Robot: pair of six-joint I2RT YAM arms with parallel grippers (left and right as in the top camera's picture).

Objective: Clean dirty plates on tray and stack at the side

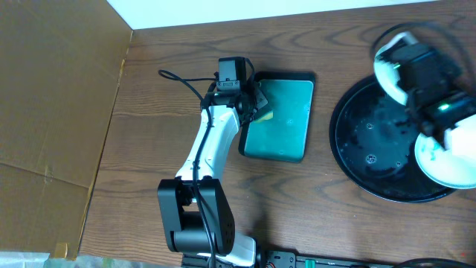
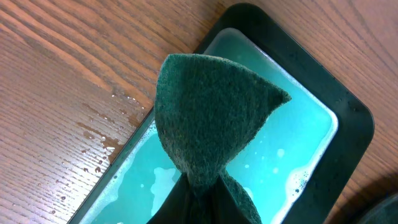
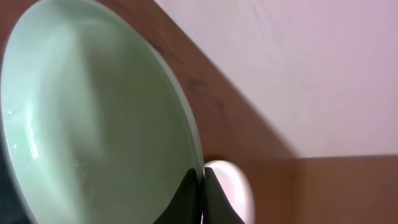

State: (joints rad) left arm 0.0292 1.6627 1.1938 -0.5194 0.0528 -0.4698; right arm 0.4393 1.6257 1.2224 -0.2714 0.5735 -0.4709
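Right gripper (image 3: 202, 186) pinches one pale, glossy plate (image 3: 93, 124) by its rim — a second plate (image 1: 446, 160) sits at the single black tray (image 1: 364, 149)'s edge. Left gripper (image 1: 253, 104) clenches one green sponge (image 2: 211, 112).

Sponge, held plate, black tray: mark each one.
sponge (image 2: 211, 112), left wrist view, middle of its face.
held plate (image 3: 93, 124), right wrist view, its broad face.
black tray (image 1: 368, 149), overhead view, bare floor.

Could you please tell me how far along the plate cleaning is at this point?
Done: nothing visibly; no stack of clean plates shows beside the black tray. In hand: the right gripper clamps one plate by its rim, and the left gripper holds a green sponge over the soapy teal tray. Left: scrubbing it, a second plate at the black tray's edge, and stacking.
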